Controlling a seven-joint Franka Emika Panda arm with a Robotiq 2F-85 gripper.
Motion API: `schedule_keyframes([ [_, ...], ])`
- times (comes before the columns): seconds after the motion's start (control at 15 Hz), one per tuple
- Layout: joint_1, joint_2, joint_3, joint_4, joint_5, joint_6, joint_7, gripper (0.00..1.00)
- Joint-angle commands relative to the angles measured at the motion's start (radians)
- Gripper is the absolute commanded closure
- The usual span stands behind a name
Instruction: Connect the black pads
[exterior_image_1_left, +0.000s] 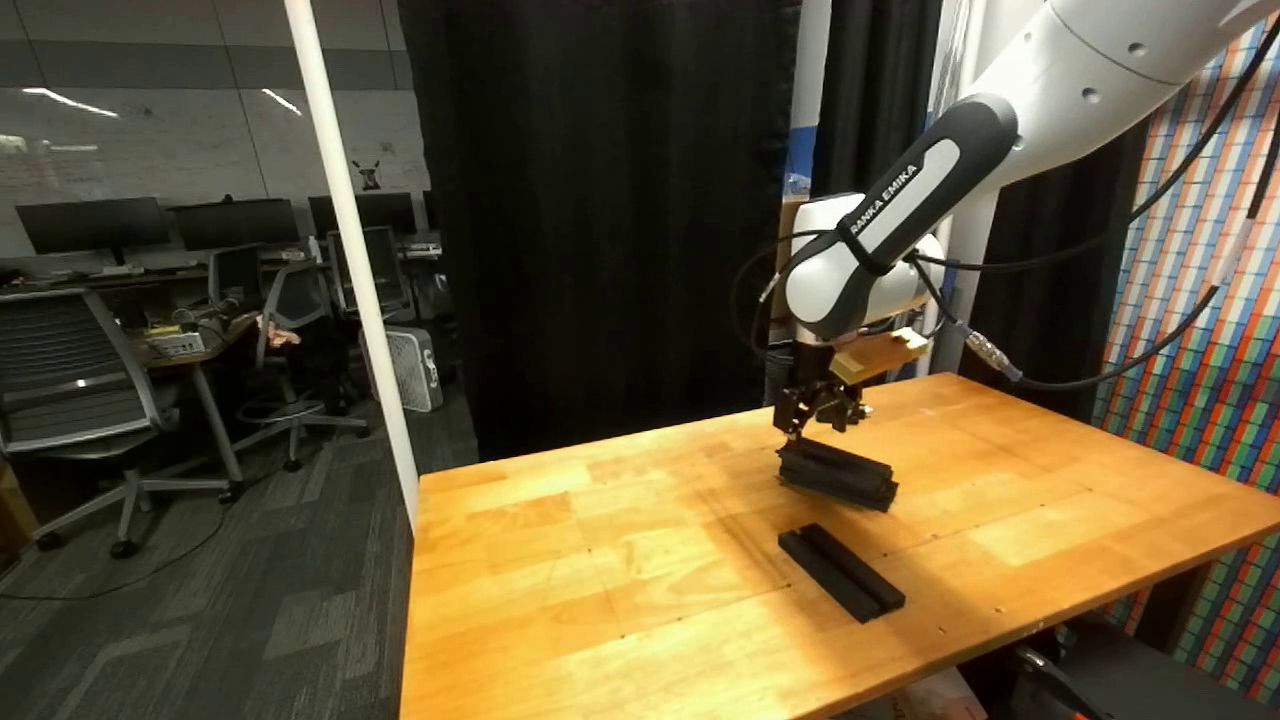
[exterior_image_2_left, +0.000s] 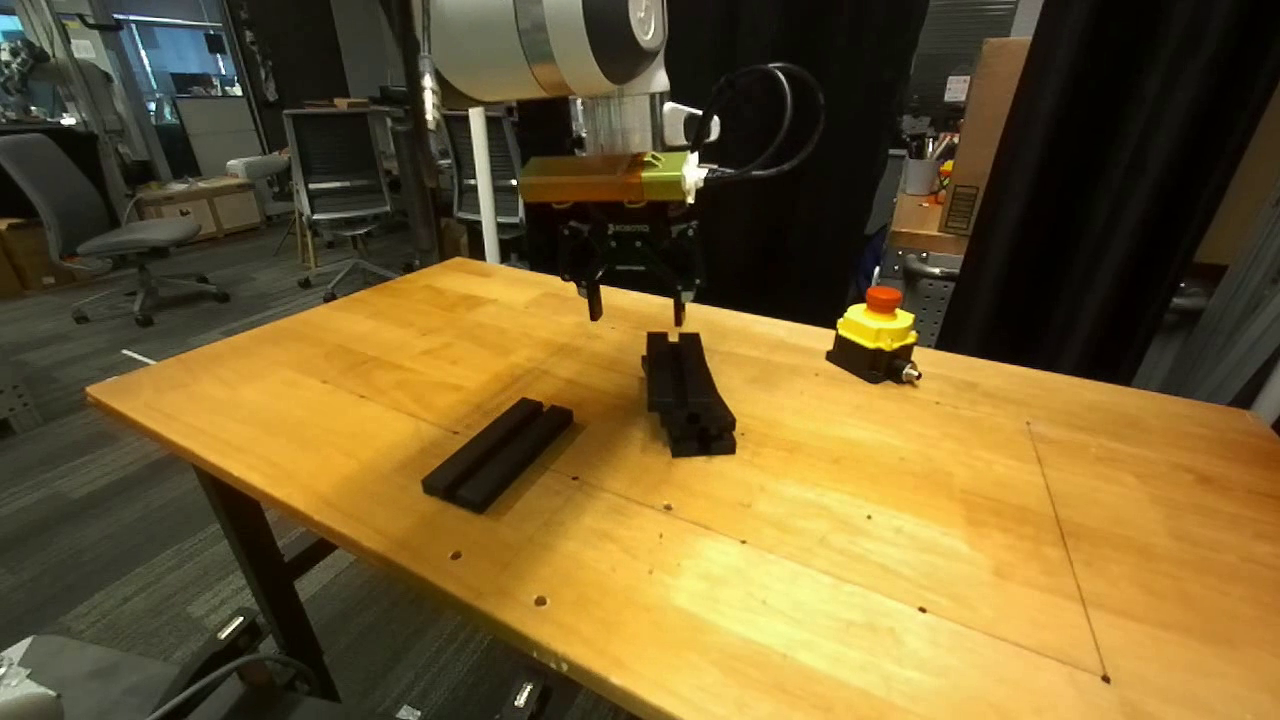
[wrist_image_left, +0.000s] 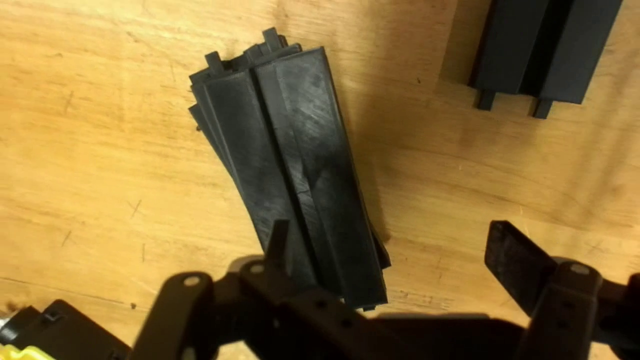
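The stacked black pads (exterior_image_2_left: 688, 395) lie fanned below my pincer (exterior_image_2_left: 637, 316), more under one finger than between both, and a lone black pad (exterior_image_2_left: 508, 462) rests apart, out on the other finger's side. My jaws stand wide apart with nothing in them, so I take this as lining up for a pick (the lone one isn't joined to anything yet); next I'd shift and twist until they straddle the top pad (wrist_image_left: 315, 170), then lower.
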Motion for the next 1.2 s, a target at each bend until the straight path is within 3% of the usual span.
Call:
schedule_keyframes([
  [0.0,0.018,-0.032,0.013,-0.014,0.038,-0.045,0.098,0.0],
  [0.6,0.036,-0.042,0.05,-0.047,0.22,-0.138,0.162,0.0],
  [0.87,0.048,-0.047,0.057,-0.083,0.23,-0.121,0.193,0.0],
  [1.13,0.09,-0.046,0.084,-0.148,0.175,-0.027,0.284,0.0],
])
